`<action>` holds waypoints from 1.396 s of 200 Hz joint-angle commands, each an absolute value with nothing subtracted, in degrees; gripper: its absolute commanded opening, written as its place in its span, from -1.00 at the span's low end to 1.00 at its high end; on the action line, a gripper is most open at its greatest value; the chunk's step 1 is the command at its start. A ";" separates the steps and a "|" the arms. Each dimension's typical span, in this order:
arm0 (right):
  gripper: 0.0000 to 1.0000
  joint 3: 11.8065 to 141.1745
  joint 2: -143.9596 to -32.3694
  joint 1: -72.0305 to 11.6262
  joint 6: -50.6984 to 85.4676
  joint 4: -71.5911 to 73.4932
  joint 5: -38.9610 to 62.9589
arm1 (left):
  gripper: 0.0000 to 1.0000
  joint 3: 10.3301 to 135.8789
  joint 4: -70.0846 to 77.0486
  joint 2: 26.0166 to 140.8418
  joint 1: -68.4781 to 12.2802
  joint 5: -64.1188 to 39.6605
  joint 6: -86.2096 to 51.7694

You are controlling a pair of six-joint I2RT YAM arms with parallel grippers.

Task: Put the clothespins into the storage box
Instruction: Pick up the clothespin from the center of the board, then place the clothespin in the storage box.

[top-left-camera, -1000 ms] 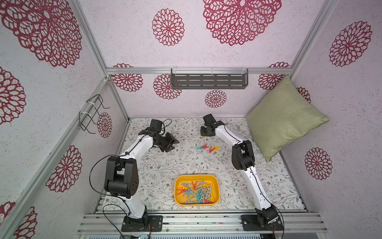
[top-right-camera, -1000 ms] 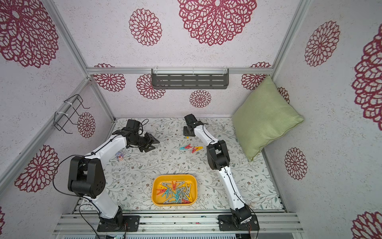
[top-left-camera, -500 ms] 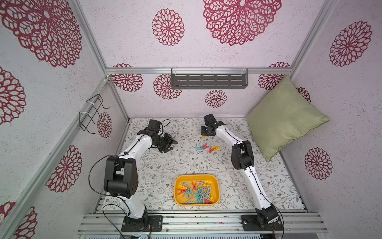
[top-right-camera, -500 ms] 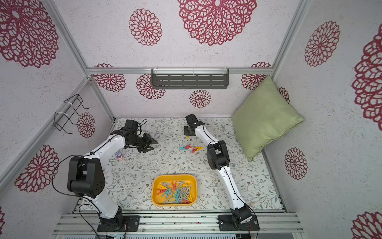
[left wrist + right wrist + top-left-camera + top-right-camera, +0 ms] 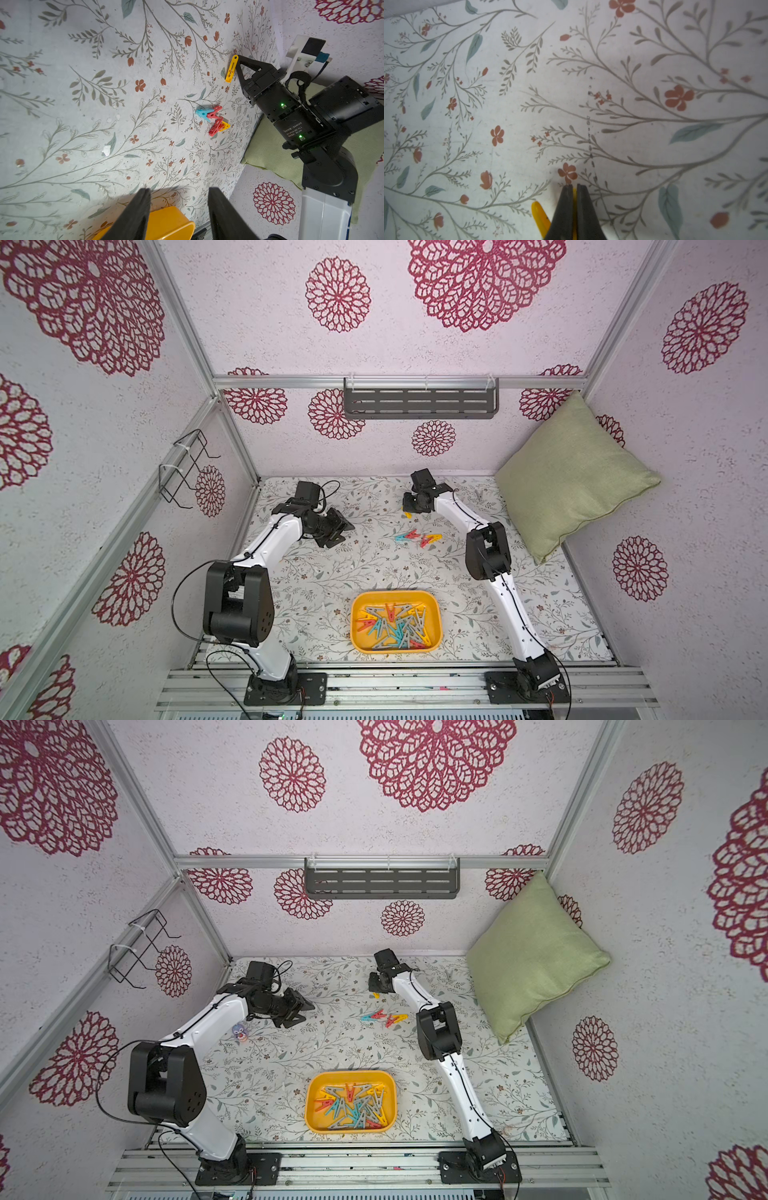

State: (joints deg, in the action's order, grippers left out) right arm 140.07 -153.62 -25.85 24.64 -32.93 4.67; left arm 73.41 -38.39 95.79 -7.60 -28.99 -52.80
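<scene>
Right end effector (image 5: 572,186) pinched clothespin (image 5: 231,68); label (image 5: 295,127) "DAMIAO".

Two arms over a floral table (image 5: 316,585), seen in a top view.
The yellow storage box (image 5: 394,594) sits near the front edge between the arm bases and holds a jumble of red, teal, grey and yellow clothespins (image 5: 392,626). A small loose cluster (image 5: 417,537) lies farther back, right of centre. Beyond it the right gripper (image 5: 409,512) is down at the table with a yellow clothespin (image 5: 408,514) at its tips. The left gripper (image 5: 341,536) hangs at the far left, well apart from the cluster. A green pillow (image 5: 569,472) leans on the right wall, a grey shelf (image 5: 419,400) is on the far wall, and a wire rack (image 5: 187,468) is on the left wall.
</scene>
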 commanded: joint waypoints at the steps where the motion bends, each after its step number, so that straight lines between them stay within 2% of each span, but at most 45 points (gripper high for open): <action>1: -1.00 140.52 -149.12 -25.84 24.97 -35.54 8.35 | 0.04 71.37 -36.08 92.88 -7.29 -27.44 -53.77; 35: -1.00 139.03 -143.87 -26.78 23.36 -36.47 11.35 | 0.04 69.90 -35.43 91.19 -7.38 -26.54 -54.31; 66: -1.00 132.01 -136.99 -28.70 20.67 -36.46 14.22 | 0.04 70.18 -35.90 90.55 -7.47 -25.71 -54.26; 188: -1.00 77.28 -98.30 -44.37 10.74 -25.09 23.40 | 0.04 62.51 -28.60 89.56 -10.13 -24.21 -59.58; 256: -1.00 63.35 -88.99 -53.67 9.83 -24.38 23.11 | 0.04 60.11 -26.80 88.77 -13.83 -22.59 -62.19; 279: -0.76 62.22 -87.88 -54.36 10.60 -23.53 21.62 | 0.04 60.20 -26.98 88.36 -14.83 -22.17 -62.49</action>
